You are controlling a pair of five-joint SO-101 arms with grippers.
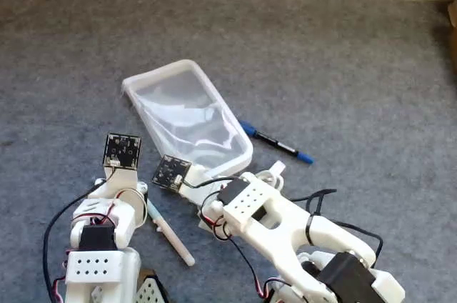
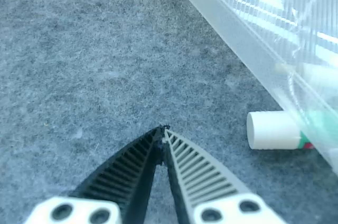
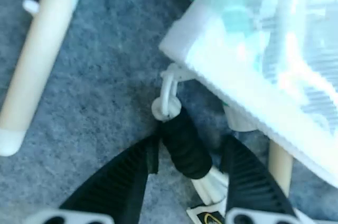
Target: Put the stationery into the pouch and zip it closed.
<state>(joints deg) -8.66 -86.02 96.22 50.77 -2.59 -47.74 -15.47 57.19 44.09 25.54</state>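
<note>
A clear plastic pouch [image 1: 187, 117] lies flat mid-table. A blue and black pen [image 1: 275, 142] rests on the carpet just to its right. A cream pen [image 1: 169, 233] lies beside the left arm [image 1: 107, 231]. My left gripper [image 2: 162, 130] is shut on nothing, low over bare carpet beside the pouch's long edge [image 2: 248, 44]. A white cylinder end [image 2: 269, 130] lies against that edge. My right gripper [image 3: 193, 147] is open at the pouch's near corner [image 3: 253, 49]. The black zipper pull [image 3: 185, 142] sits between its fingers, hung from a white ring [image 3: 168, 100].
Grey carpet [image 1: 343, 53] covers the whole table, with free room beyond and to both sides of the pouch. The cream pen [image 3: 37, 65] lies close beside my right gripper. White and green shapes show through the pouch wall [image 2: 317, 123].
</note>
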